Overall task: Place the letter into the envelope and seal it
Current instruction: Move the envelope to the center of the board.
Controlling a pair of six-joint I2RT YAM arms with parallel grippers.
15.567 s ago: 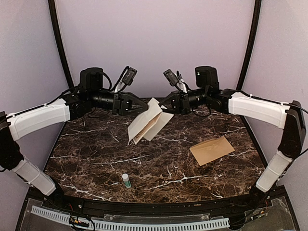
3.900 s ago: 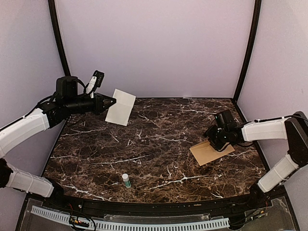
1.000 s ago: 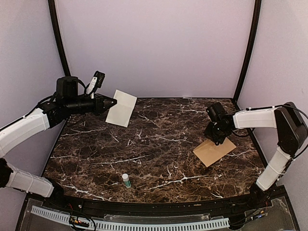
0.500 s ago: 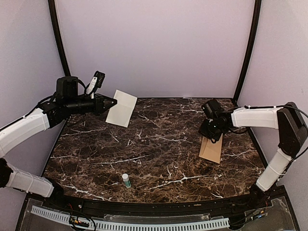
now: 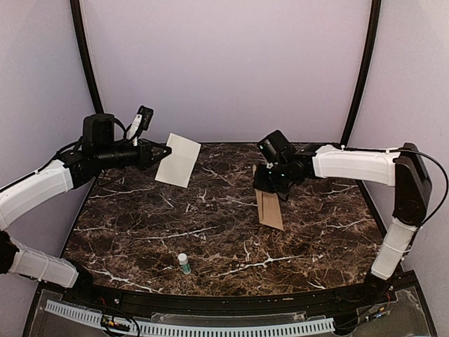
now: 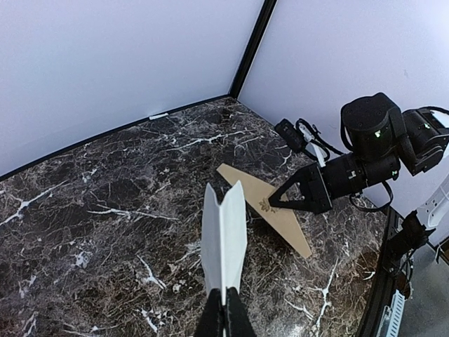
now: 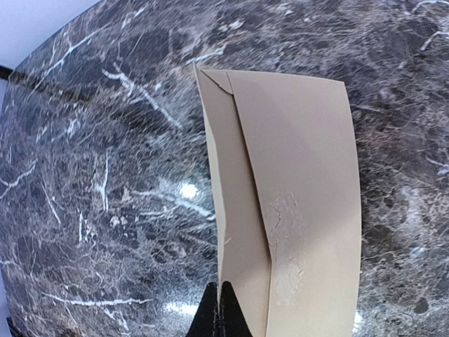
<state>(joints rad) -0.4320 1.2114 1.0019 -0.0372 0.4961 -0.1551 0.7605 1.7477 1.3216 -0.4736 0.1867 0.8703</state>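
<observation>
Pale lilac walls are seen around a dark marble table (image 5: 210, 235) veined in white in the top external view. Near the table's middle the envelope (image 5: 270, 210) is held steeply tilted. Its upper end is pinched in the right gripper (image 5: 266, 188), whose fingers are closed on the paper. Whether the lower end touches the marble cannot be told. Well to the left of the envelope, and farther back, the letter (image 5: 177, 160) is carried in the air as a folded cream sheet. It is clamped at one edge by the left gripper (image 5: 163, 152), which is closed tight on it. A small vial (image 5: 184, 263) is stood upright well to the near left of the envelope.

From the left wrist, the left gripper (image 6: 224, 321) is seen at the bottom edge, its fingers pressed together on the letter (image 6: 224, 235), which is presented edge-on. Just beyond the letter the envelope (image 6: 280, 221) is seen slanting above the marble, and the right gripper (image 6: 279, 201) is nipped onto its edge.

From the right wrist, much of the frame is filled by the envelope (image 7: 302, 182), with the marble behind it. A flap edge is seen running along the tan paper, and a scuffed patch is visible beside it. At the bottom, the right gripper (image 7: 219, 309) is shown closed to a thin point on the envelope's near edge.
</observation>
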